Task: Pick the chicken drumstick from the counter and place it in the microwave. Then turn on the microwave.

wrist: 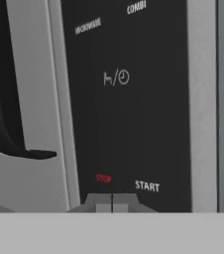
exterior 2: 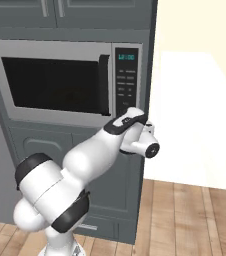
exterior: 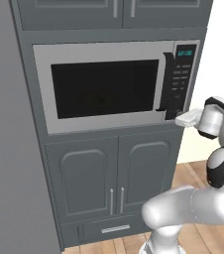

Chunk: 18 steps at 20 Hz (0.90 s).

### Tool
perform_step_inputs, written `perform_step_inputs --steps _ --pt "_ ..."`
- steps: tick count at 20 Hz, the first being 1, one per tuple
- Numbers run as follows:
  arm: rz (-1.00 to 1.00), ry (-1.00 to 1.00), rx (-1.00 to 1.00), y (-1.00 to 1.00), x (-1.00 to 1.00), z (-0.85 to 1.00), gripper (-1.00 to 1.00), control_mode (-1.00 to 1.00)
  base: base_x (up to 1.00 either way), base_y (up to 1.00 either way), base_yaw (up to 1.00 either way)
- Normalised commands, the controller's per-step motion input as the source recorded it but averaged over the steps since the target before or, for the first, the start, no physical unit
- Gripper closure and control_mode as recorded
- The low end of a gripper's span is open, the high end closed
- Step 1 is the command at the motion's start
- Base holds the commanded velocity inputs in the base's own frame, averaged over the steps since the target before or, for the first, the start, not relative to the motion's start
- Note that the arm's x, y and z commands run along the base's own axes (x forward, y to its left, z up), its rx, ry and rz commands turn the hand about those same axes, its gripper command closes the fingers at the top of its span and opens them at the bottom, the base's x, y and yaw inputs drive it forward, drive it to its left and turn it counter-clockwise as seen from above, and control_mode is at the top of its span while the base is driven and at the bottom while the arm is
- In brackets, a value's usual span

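Left base view: my gripper [exterior: 179,118] sits pinched shut, empty, at the lower right corner of the one microwave [exterior: 104,89]. Right base view: same corner, door closed. Hand view: two fingertips [wrist: 103,203] together, just below STOP and START on the keypad [wrist: 129,99].

Arm: bent at the elbow, forearm stretched forward, wrist level.
Tool [wrist: 112,202]: fingers pressed shut together, nothing held.
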Motion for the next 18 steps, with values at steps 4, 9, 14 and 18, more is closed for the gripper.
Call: perform_step_inputs --steps 4,9,14,18 --pt "0.01 0.00 0.00 0.00 0.16 -0.05 1.00 -1.00 0.00 0.00 0.00" --pt "0.01 0.00 0.00 0.00 0.19 0.00 1.00 -1.00 0.00 0.00 0.00" --pt "0.01 0.00 0.00 0.00 0.18 0.00 1.00 -1.00 0.00 0.00 0.00" --pt "0.01 0.00 0.00 0.00 0.17 -0.04 1.00 -1.00 0.00 0.00 0.00"
